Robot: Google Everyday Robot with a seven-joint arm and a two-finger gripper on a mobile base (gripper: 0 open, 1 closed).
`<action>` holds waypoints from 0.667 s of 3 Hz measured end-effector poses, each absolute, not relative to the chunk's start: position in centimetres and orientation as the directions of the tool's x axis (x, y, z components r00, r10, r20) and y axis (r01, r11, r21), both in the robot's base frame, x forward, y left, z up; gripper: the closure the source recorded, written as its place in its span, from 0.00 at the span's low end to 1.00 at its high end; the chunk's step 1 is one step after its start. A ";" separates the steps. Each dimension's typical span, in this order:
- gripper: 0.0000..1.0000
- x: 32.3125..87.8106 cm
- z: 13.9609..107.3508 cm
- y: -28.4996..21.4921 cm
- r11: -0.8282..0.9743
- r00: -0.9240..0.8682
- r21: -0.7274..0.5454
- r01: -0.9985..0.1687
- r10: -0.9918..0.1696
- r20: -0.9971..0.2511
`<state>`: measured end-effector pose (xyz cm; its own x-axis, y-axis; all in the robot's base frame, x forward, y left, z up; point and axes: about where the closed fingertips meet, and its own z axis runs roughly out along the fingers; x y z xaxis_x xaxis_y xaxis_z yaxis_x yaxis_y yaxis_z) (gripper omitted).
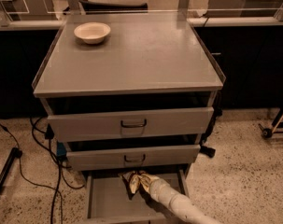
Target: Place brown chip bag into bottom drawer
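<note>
Brown chip bag [133,181] at rear of open bottom drawer [106,200], against tip of gripper [142,186]; whether gripper clamps bag, cannot tell. Risk: bag stands high, may snag under middle drawer [169,155] or follow arm out.

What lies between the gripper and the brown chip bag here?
Nothing, per the camera view: the brown chip bag sits right at the tip of the gripper, no gap showing, both over the floor of the open bottom drawer.

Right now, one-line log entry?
gripper: at brown chip bag | location: inside open bottom drawer | bowl: on cabinet top
</note>
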<state>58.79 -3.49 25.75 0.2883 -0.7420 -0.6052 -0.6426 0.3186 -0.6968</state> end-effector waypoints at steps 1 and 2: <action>1.00 58.8 24.6 -3.7 0.273 0.282 -0.678 -0.683 -0.757 -0.589; 1.00 58.5 24.0 -4.3 0.237 0.259 -0.646 -0.726 -0.776 -0.575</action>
